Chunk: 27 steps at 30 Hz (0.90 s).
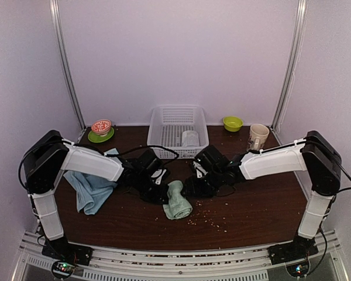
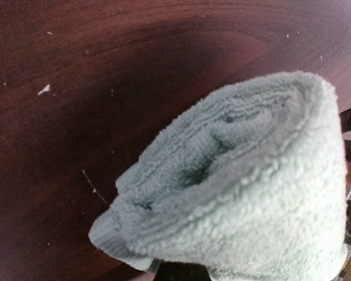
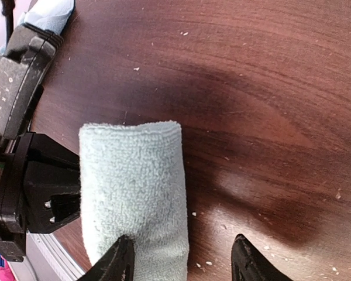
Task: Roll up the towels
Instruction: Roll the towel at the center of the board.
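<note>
On my right wrist feed the right gripper [image 3: 182, 241] has its fingers [image 3: 121, 260] spread wide apart. One tip presses on the near end of the rolled green towel [image 3: 131, 187] and the other hangs over the bare table [image 3: 269, 88]. The roll lies mid-table between both arms. The left gripper [image 1: 159, 192] sits tight against the roll's other side. The roll fills my left wrist feed, so I cannot tell how those fingers stand. The blue towel [image 1: 90, 190] lies crumpled to the left, and a greyish-white towel [image 1: 190, 139] sits in the basket [image 1: 164, 120].
</note>
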Each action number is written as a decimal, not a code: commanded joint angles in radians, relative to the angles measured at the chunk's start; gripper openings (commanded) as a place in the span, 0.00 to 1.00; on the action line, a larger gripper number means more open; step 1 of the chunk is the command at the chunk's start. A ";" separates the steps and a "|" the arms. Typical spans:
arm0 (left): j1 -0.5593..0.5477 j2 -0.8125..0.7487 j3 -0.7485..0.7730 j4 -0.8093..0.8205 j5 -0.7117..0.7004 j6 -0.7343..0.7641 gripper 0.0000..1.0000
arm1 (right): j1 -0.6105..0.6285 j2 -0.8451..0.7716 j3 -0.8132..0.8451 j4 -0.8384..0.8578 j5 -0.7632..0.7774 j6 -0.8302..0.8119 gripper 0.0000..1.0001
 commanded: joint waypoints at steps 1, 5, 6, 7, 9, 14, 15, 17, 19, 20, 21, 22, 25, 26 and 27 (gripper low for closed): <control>-0.007 0.020 -0.013 0.037 0.014 -0.003 0.00 | 0.023 0.029 0.037 0.003 -0.012 0.016 0.57; -0.007 0.006 -0.016 0.022 0.013 0.005 0.01 | 0.034 0.060 0.049 0.000 -0.012 0.017 0.57; -0.007 -0.002 -0.017 0.013 0.011 0.011 0.05 | 0.034 0.063 0.048 0.004 -0.012 0.020 0.57; -0.007 -0.014 -0.017 -0.004 0.006 0.021 0.11 | 0.035 0.065 0.046 0.008 -0.011 0.020 0.57; -0.007 -0.038 -0.019 -0.028 0.004 0.037 0.18 | 0.034 0.070 0.049 0.008 -0.010 0.019 0.57; -0.008 -0.100 -0.022 -0.105 -0.008 0.087 0.25 | 0.034 0.080 0.059 0.005 -0.010 0.015 0.57; -0.007 -0.109 -0.022 -0.115 -0.008 0.092 0.25 | 0.036 0.083 0.062 0.006 -0.013 0.015 0.57; -0.007 -0.131 -0.025 -0.133 -0.015 0.100 0.25 | 0.034 0.087 0.067 0.003 -0.014 0.013 0.57; -0.007 -0.154 -0.026 -0.149 -0.018 0.106 0.25 | 0.035 0.092 0.073 0.002 -0.015 0.010 0.57; -0.007 -0.164 -0.033 -0.156 -0.022 0.107 0.25 | 0.034 0.093 0.076 0.000 -0.015 0.010 0.57; -0.007 -0.174 -0.040 -0.159 -0.028 0.107 0.25 | 0.035 0.094 0.077 -0.001 -0.015 0.010 0.57; -0.006 -0.180 -0.047 -0.160 -0.036 0.106 0.24 | 0.034 0.094 0.079 -0.002 -0.015 0.010 0.57; -0.005 -0.171 -0.059 -0.160 -0.058 0.103 0.21 | 0.034 0.095 0.083 -0.004 -0.015 0.008 0.57; -0.005 -0.161 -0.060 -0.159 -0.059 0.103 0.19 | 0.035 0.095 0.083 -0.006 -0.014 0.008 0.57; -0.005 -0.152 -0.065 -0.150 -0.060 0.098 0.17 | 0.035 0.095 0.083 -0.006 -0.014 0.008 0.57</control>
